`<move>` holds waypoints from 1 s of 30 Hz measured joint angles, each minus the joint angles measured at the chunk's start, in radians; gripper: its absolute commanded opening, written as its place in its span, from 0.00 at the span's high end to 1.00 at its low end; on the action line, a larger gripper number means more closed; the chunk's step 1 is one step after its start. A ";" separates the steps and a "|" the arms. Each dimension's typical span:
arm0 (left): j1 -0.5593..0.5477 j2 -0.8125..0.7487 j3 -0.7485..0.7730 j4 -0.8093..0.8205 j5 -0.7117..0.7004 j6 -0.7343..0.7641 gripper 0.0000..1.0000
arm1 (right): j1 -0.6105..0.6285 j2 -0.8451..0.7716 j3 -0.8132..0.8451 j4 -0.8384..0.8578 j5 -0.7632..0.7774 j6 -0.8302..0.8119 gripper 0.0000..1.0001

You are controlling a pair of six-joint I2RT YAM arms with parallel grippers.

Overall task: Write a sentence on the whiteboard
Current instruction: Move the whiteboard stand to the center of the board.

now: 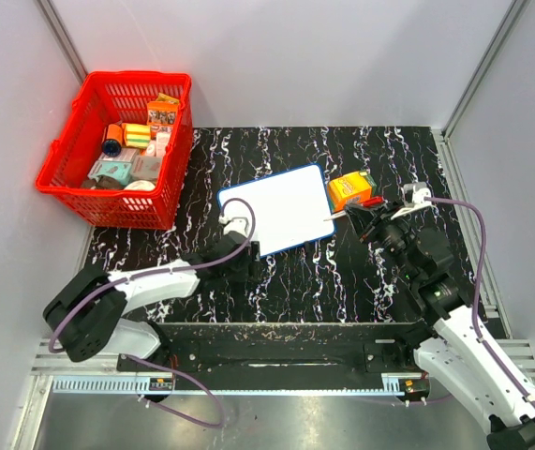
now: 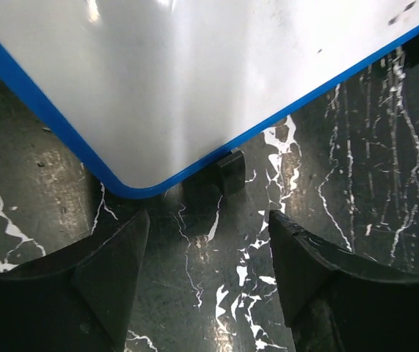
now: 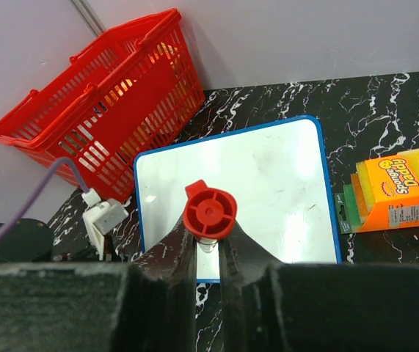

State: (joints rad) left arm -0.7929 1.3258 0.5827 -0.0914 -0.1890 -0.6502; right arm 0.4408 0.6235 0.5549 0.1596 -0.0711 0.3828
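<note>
The whiteboard lies flat on the black marble table, white with a thin blue frame. I see no written strokes on it, only faint specks. My left gripper is open and empty at the board's near left corner. In the left wrist view that corner sits just beyond the gripper, with bare table between the jaws. My right gripper is shut on a red-capped marker and holds it above the board's right edge. The marker's pale end points at the board.
An orange sponge box lies right of the board and shows in the right wrist view. A red basket with several packages stands at the back left. Aluminium posts and grey walls bound the table. A small black block sits under the board's edge.
</note>
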 measured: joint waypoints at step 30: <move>-0.079 0.245 0.057 0.231 -0.150 -0.065 0.83 | 0.000 0.084 -0.021 0.063 -0.023 0.026 1.00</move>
State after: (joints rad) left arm -0.8715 1.5703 0.6395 0.1394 -0.3386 -0.7155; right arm 0.4408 0.7074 0.5339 0.2222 -0.0940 0.4088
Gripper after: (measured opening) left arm 0.290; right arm 0.198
